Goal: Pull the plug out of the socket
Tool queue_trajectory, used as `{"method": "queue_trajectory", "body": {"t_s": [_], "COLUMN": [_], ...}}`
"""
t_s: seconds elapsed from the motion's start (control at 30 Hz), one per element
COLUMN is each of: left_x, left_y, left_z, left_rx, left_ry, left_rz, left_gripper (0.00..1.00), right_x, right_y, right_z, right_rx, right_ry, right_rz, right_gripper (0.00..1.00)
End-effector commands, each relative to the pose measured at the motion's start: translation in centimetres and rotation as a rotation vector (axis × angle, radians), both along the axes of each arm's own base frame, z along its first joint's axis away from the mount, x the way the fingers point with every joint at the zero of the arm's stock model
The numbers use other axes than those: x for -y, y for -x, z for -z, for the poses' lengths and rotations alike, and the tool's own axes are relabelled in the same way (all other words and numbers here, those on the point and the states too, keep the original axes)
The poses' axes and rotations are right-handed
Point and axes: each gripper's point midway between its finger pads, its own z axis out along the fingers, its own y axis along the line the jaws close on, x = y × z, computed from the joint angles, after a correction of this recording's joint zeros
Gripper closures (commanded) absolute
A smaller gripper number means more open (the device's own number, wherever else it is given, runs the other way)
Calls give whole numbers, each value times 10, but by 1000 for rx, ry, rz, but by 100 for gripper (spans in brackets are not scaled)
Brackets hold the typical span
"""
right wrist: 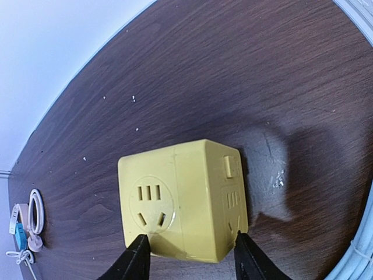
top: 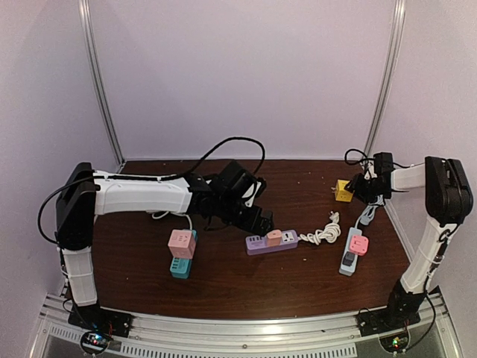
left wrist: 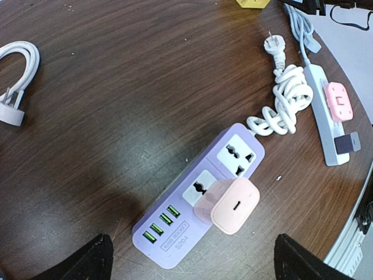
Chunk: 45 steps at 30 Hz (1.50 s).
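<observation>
A pink plug (left wrist: 234,205) sits in the middle socket of a purple power strip (left wrist: 175,233) that lies flat on the brown table. My left gripper (left wrist: 195,262) hovers above it, open and empty, with one finger on each side of the strip's USB end. In the top view the left gripper (top: 261,220) is just behind the purple strip (top: 261,245) and its pink plug (top: 274,237). My right gripper (right wrist: 191,251) is open, its fingertips at the near lower corners of a yellow cube socket (right wrist: 183,201), which rests on the table at the back right (top: 343,191).
A white coiled cord (left wrist: 285,99) trails from the purple strip. A light blue strip (top: 349,261) with a pink adapter (top: 358,244) and a dark plug lies at the right. A pink cube (top: 182,243) sits on a teal strip (top: 179,268) at the left. A loose white cable (left wrist: 17,76) lies behind.
</observation>
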Motion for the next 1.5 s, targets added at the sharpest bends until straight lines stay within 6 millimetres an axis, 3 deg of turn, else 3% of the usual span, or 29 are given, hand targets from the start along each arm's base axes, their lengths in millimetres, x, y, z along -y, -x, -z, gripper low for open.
{"method": "queue_trajectory", "body": {"t_s": [0.0, 0.23, 0.43, 0.6, 0.83, 1.2, 1.37, 1.47], "left_x": [7, 16, 29, 40, 49, 49, 45, 41], "left_y": [-2, 8, 17, 18, 12, 6, 6, 1], "left_z": [-20, -27, -20, -1, 21, 46, 55, 54], "left_rx": [57, 149, 216, 247, 256, 246, 232, 231], "left_ry": [47, -23, -125, -219, -316, -402, -425, -438], "left_rz": [47, 204, 358, 453, 557, 589, 585, 537], "left_gripper": [2, 4, 18, 28, 40, 52, 58, 68], "right_x": [0, -15, -42, -66, -71, -81, -102, -119], "right_y": [8, 28, 52, 75, 102, 125, 131, 137], "right_z": [-15, -42, -51, -59, -70, -64, -62, -58], "right_rx": [12, 48, 64, 86, 105, 81, 73, 65], "right_ry": [36, 75, 57, 43, 50, 67, 60, 10], "right_rz": [-4, -33, -90, -133, -144, -179, -234, -269], "right_gripper": [50, 50, 50, 50, 50, 49, 49, 49]}}
